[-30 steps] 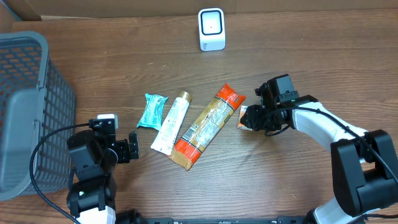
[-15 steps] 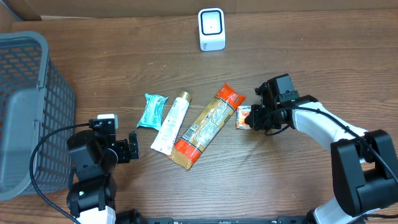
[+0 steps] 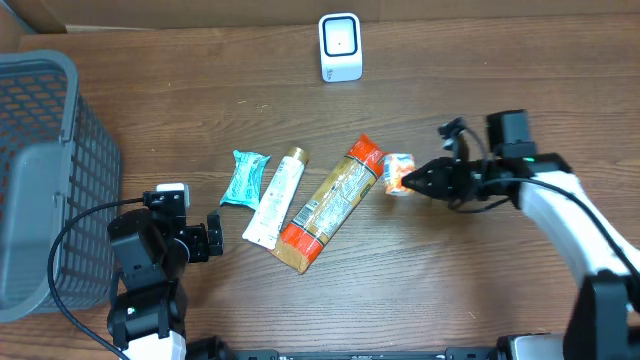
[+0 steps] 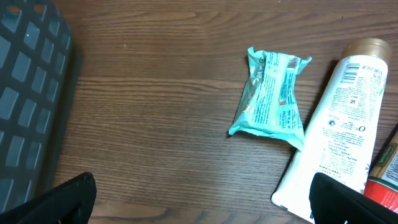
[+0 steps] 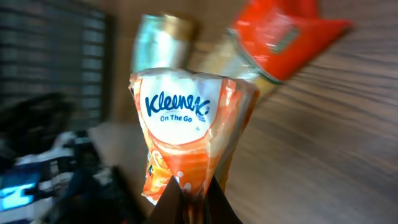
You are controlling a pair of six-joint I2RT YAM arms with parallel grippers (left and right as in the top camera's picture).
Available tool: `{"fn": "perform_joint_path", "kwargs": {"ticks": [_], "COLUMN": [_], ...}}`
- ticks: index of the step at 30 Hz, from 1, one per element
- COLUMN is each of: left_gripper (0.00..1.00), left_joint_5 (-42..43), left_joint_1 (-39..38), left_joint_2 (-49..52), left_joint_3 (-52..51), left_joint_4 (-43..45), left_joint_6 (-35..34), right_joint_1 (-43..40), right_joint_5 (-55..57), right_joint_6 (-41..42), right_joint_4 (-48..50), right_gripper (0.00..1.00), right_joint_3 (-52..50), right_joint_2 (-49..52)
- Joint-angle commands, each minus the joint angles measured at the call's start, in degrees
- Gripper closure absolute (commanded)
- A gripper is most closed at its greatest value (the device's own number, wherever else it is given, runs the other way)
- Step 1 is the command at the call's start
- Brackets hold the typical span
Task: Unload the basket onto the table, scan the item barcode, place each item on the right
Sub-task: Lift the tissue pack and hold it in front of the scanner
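pack gripped, scanner ahead

the right hand [image 3: 413, 181] is pinching the tissue pack [image 3: 398, 172] by one end, jaws together on it, just beside the orange pouch [image 3: 330, 203]. the pack is pointing away from the hand, along its line. the scanner [image 3: 340, 47] is sitting well apart, toward the tabletop's far edge. the left hand [image 3: 212, 238] is idling wide open, farther off.

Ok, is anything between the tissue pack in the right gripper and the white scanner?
Nothing visible. Only bare table lies between the tissue pack in the right gripper and the scanner; the long orange packet lies off to the side.
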Motion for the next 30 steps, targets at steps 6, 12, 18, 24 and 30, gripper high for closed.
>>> {"fn": "perform_joint_path", "kwargs": {"ticks": [6,12,18,24,30], "left_gripper": [0.00,0.00,0.00,0.00,0.00], "left_joint_5": [0.81,0.81,0.81,0.83,0.83], "left_joint_1": [0.31,0.31,0.31,0.31,0.31], "left_joint_2": [0.09,0.09,0.09,0.09,0.09], "left_joint_3": [-0.17,-0.17,-0.17,-0.17,-0.17], "left_joint_4": [0.20,0.20,0.22,0.20,0.22], "left_joint_6": [1.09,1.09,1.09,1.09,1.09], "right_joint_1": [-1.95,-1.44,3.23,10.03,18.03], "right_joint_5": [-15.89,-16.68,-2.99,20.85,50.23], "right_joint_6": [-3.45,-3.45,-0.83,5.07,6.36], "right_joint_4": [-1.46,-6.75,-13.53,-14.97,-5.68], "right_gripper": [0.97,0.97,0.97,0.97,0.97], "right_joint_3": [1.77,7.19,20.04,35.60,41.88], "right_joint_2": [-7.41,-9.97,-9.07,-1.64,9.46]}}
